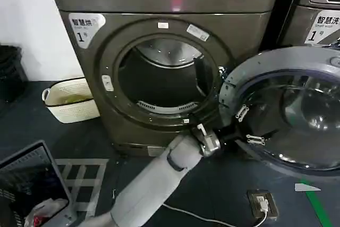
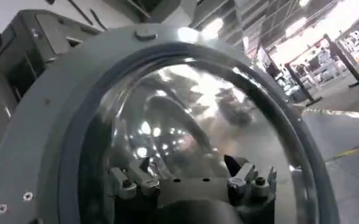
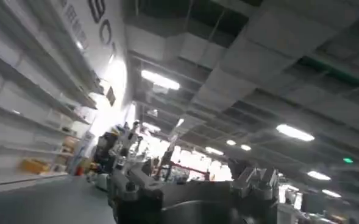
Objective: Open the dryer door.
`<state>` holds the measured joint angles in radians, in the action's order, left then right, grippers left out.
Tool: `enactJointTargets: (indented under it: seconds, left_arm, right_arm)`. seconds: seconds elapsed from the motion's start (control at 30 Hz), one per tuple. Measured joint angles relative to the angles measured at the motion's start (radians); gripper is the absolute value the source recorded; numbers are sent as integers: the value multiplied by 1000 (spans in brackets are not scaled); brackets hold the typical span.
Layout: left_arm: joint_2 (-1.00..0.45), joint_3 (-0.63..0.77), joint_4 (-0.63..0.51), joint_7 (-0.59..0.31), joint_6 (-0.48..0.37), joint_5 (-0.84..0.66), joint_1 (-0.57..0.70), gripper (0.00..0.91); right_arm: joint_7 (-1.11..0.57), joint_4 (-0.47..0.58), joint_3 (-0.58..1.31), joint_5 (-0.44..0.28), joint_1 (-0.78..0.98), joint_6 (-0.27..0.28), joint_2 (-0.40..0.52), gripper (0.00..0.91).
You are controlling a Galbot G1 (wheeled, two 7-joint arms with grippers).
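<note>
One arm is doing the work: the left gripper (image 1: 248,126) reaches up from below and sits against the inner face of the dryer door (image 1: 297,67), its fingers (image 2: 133,179) set apart and not clamped on anything, just beside the glass bowl (image 2: 197,122). The door already stands swung well out to the robot's right of the drum opening (image 1: 164,81), so the step seems close to finished. To end it well, I would keep the push gentle and follow the hinge's arc, pressing on the grey rim, not the glass, then draw back straight so the fingers do not snag. The right gripper (image 3: 191,189) points off into the room, fingers apart, idle.
</note>
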<state>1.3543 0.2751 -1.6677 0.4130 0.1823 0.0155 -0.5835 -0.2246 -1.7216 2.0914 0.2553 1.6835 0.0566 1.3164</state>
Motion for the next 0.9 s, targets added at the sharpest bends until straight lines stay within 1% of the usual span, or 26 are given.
enactJointTargets:
  seconds: [0.13, 0.2, 0.37, 0.47, 0.57, 0.67, 0.77, 0.83, 0.9]
  left_arm:
    - [-161, -29, -124, -5, 30, 15, -42, 907]
    - [-247, -56, -191, -9, 58, 46, -69, 907]
    - [-482, -155, -317, -2, 159, 156, -151, 907]
    - [-628, -253, -367, -7, 233, 217, -239, 907]
    - [-758, -350, -378, -31, 294, 270, -336, 907]
    - [-865, -462, -362, -72, 380, 378, -440, 907]
    - [-944, -586, -316, -127, 484, 539, -556, 907]
    - [-978, -665, -268, -149, 554, 676, -631, 907]
    - [-1005, -742, -214, -138, 625, 805, -699, 907]
  right_arm:
    - [25, 8, -13, 7, 2, -7, -15, 907]
    - [27, 9, -22, 7, 0, -6, -22, 907]
    - [29, 9, -43, 8, -6, -6, -33, 907]
    - [30, 9, -62, 10, -14, -6, -35, 907]
    - [32, 7, -85, 15, -24, -12, -35, 907]
    - [39, 5, -113, 32, -30, -27, -33, 907]
    - [47, 11, -140, 38, -38, -39, -37, 907]
    - [48, 17, -163, 46, -45, -71, -40, 907]
    - [54, 19, -183, 48, -51, -73, -43, 907]
